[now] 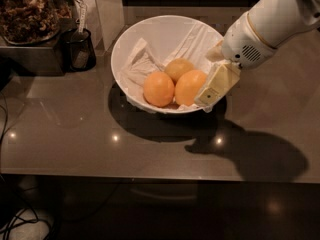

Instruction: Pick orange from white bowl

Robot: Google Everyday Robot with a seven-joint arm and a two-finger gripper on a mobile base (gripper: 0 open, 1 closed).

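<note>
The white bowl [165, 29] stands on the dark countertop, lined with crumpled white paper [137, 66]. Three fruits lie in it. The orange [188, 87] is the front right one. A slightly smaller orange fruit [158, 89] lies to its left, and a smaller yellowish one [179, 68] lies behind them. My gripper [214, 88] hangs from the white arm [270, 26] at the bowl's right rim. It is tilted down and left, right against the orange's right side.
A dark cup with a utensil [79, 49] stands left of the bowl. A container of dark dried matter [27, 14] sits on a metal box at the far left. The counter's front edge [150, 176] runs below. Cables lie on the floor at lower left.
</note>
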